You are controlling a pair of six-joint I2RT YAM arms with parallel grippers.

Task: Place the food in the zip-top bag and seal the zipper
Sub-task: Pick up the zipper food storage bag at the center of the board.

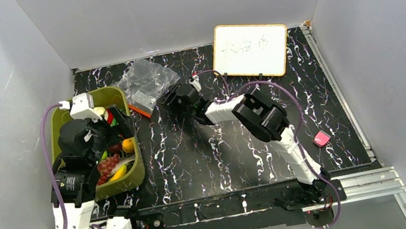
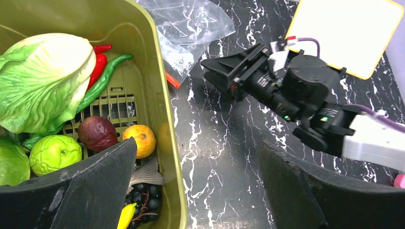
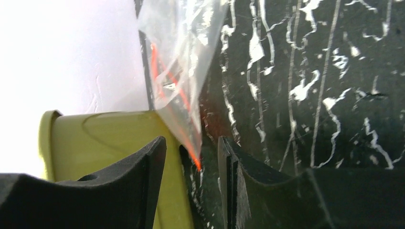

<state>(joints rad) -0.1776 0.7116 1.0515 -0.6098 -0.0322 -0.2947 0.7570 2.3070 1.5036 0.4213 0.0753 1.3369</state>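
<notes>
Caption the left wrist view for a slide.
Open left hand over the olive basket of toy food; right hand close beside the red-orange zipper of the clear zip-top bag.

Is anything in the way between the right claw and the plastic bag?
No, nothing visible. The zipper corner of the bag lies just beyond the fingertips of the part-open right gripper, beside the green basket.

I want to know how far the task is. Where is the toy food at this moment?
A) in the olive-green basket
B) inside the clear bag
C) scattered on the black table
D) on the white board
A: the cabbage, the orange and the grapes lie in the basket, and the zip-top bag beside it shows no food inside.
</notes>
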